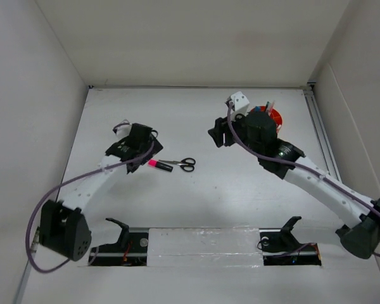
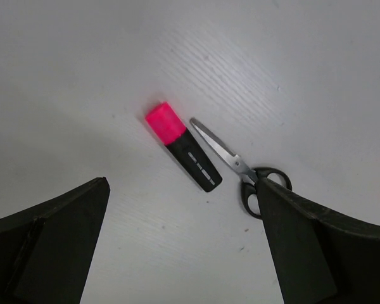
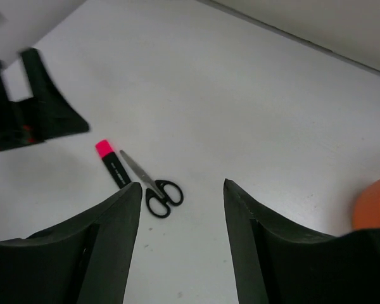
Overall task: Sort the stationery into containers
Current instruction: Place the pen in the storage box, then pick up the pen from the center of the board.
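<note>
Two pieces of stationery lie loose on the table (image 1: 240, 196), well to the left of the orange pot (image 3: 371, 210): a pink-capped marker (image 2: 183, 147) and black-handled scissors (image 2: 244, 172). No other loose item shows in any view, so the sorting looks nearly finished, with these two left to carry over. The right arm hides most of the pot from above. A few thin things seem to stand up in it, but I cannot tell which ones.

Seen from above, the marker's long axis runs roughly toward and away from the pot. Its pink cap is at the end far from the pot and its black barrel end is nearer. The scissors are closed and lie on the pot side of the marker on much the same line, at a slight angle to it. Their handles are toward the pot, and the blade tip points away from it, just beside the marker where cap meets barrel. A thin gap appears to part them.

The left gripper (image 2: 182, 187) hangs over the pair on the side far from the pot, its fingers spread wide and holding nothing. The right gripper (image 3: 182, 185) is between the pot and the scissors, also spread and empty.
</note>
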Robot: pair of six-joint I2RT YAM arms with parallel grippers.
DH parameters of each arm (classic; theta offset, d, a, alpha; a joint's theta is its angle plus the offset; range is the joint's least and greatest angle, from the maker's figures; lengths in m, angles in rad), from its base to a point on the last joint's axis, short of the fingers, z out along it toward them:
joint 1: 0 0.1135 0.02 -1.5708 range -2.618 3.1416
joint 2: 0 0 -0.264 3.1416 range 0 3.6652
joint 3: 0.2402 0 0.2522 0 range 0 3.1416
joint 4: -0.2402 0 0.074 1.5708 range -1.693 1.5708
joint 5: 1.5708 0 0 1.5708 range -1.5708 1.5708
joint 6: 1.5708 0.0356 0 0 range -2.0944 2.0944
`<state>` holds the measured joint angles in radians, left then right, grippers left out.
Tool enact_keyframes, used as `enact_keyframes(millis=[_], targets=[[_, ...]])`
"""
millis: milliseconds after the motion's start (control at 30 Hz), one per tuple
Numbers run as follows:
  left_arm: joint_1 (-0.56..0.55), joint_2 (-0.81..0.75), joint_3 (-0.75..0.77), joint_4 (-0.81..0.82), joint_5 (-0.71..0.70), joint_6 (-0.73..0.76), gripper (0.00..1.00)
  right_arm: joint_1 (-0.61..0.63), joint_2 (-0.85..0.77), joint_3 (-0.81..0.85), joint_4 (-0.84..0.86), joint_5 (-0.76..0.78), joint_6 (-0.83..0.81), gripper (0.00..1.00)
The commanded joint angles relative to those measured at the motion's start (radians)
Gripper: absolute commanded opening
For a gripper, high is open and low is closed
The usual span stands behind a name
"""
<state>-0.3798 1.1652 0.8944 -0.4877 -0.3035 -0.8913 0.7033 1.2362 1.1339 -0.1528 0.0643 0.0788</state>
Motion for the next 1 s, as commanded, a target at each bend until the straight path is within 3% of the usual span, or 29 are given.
enact_keyframes(millis=[0,233,500,767,933,967], targets=[[-0.102,0.155,0.107,-0.075,-0.080,-0.231,1.00,0.067,-0.081,0.003,-0.181,0.213,0.081,0.60],[-0.111,0.330,0.143,-0.117,-0.094,-0.402,1.00,0.186,-0.282,-0.120,-0.145,0.189,0.125,0.61],[-0.071,0.445,0.150,-0.146,-0.085,-0.480,1.00,0.266,-0.356,-0.170,-0.136,0.155,0.136,0.61],[-0.053,0.530,0.187,-0.166,-0.115,-0.517,0.92,0.275,-0.399,-0.220,-0.123,0.146,0.136,0.61],[-0.031,0.553,0.175,-0.157,-0.115,-0.517,0.74,0.285,-0.408,-0.230,-0.123,0.124,0.145,0.61],[-0.021,0.553,0.166,-0.147,-0.115,-0.517,0.74,0.285,-0.408,-0.230,-0.123,0.124,0.145,0.61]])
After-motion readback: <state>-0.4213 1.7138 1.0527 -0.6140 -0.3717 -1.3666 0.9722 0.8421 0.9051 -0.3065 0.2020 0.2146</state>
